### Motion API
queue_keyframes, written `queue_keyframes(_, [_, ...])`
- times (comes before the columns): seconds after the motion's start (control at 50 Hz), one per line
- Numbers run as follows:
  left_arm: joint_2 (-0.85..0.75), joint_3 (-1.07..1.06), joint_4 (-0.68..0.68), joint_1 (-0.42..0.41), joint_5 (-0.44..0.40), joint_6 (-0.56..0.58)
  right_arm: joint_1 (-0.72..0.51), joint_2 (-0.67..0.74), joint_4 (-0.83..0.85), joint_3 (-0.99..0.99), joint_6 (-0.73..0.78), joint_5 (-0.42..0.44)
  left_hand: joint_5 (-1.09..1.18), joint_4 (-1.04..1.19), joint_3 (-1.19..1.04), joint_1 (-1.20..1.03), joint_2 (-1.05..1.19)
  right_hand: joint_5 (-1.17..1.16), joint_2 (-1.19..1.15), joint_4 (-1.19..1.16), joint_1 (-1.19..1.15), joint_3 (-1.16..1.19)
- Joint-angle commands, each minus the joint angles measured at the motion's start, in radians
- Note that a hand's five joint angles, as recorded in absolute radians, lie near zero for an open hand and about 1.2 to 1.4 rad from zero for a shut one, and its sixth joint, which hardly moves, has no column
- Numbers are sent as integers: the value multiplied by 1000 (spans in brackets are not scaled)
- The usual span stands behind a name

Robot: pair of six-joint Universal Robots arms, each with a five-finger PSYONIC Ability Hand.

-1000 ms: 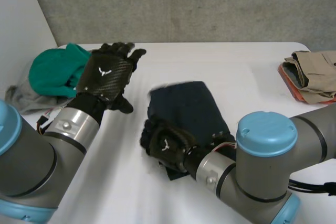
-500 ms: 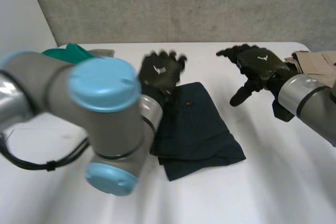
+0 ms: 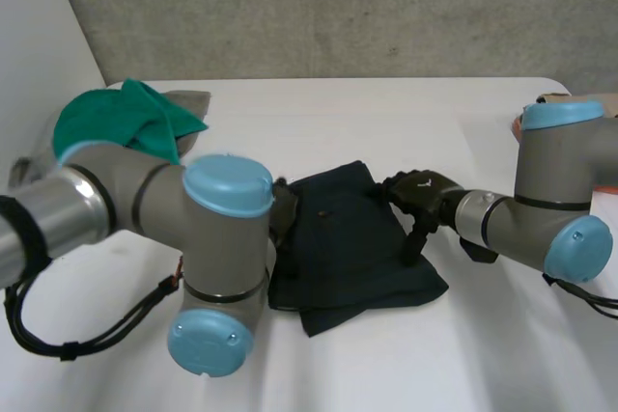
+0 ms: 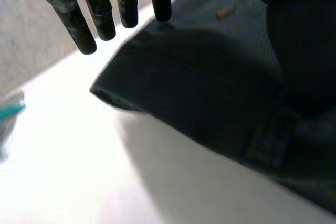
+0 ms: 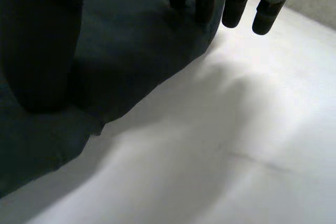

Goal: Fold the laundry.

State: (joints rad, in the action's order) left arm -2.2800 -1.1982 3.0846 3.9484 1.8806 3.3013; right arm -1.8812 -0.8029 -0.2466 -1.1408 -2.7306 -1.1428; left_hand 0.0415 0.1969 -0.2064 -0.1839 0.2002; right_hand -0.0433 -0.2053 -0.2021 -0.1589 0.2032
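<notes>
- The dark garment [image 3: 348,248] lies folded near the middle of the table [image 3: 406,113], and I see one of my hands at each side of it.
- The left hand [image 3: 283,214] is at the garment's left edge, mostly hidden behind its own arm in the head view.
- From the left wrist camera, that hand [image 4: 100,9] has straight, spread fingers. One fingertip [image 4: 163,14] touches the cloth [image 4: 210,93] close to a corner, and the others hang over bare table just beside the edge. I read it as open, gripping nothing.
- The right hand [image 3: 422,190] is on the garment's right edge, with its thumb pointing down onto the cloth.
- From the right wrist camera, its fingers [image 5: 234,3] are also straight. Two tips rest on the cloth [image 5: 131,51] at its border and the other two reach past it over the table. The thumb sits apart from them on the dark fabric. This hand is open too, nothing pinched.
- The garment lies flat, with a thicker folded layer along the edge nearest me.
- A green cloth [image 3: 116,123] is bunched at the far left corner of the table, well apart from the garment, with a grey cloth [image 3: 188,100] just beside it.
</notes>
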Motion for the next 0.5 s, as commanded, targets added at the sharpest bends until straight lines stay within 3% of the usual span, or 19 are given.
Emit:
queue_keyframes(0.02, [189, 6, 8, -14, -72, 1, -16, -186, 96, -84, 5, -110, -42, -22, 32, 9, -26, 43, 31, 28, -16, -29])
queue_keyframes(0.14, [286, 32, 32, 14, -170, 1, -55, -386, 265, -298, 75, -213, -42, -22, 32, 9, -26, 43, 31, 28, -16, -29])
queue_keyframes(0.22, [330, 48, 39, 81, -311, 4, -98, -499, 363, -489, 124, -215, -42, -22, 32, 9, -26, 43, 31, 28, -16, -29])
queue_keyframes(0.24, [350, 54, 36, 106, -392, 3, -114, -525, 395, -564, 130, -212, -42, -22, 32, 9, -26, 43, 31, 28, -16, -29])
queue_keyframes(0.28, [367, 58, 32, 124, -487, 0, -134, -542, 426, -637, 131, -206, -42, -22, 32, 9, -26, 43, 31, 28, -16, -29])
queue_keyframes(0.34, [386, 57, 14, 144, -732, -5, -188, -539, 519, -788, 121, -201, -42, -22, 32, 9, -26, 43, 31, 28, -16, -29])
queue_keyframes(0.4, [387, 58, -38, 144, -871, -8, -220, -524, 655, -873, 123, -207, -42, -22, 32, 9, -26, 43, 31, 28, -16, -29])
queue_keyframes(0.5, [386, 57, -84, 144, -945, -5, -234, -415, 898, -919, 115, -218, -42, -22, 32, 9, -26, 43, 31, 28, -16, -29])
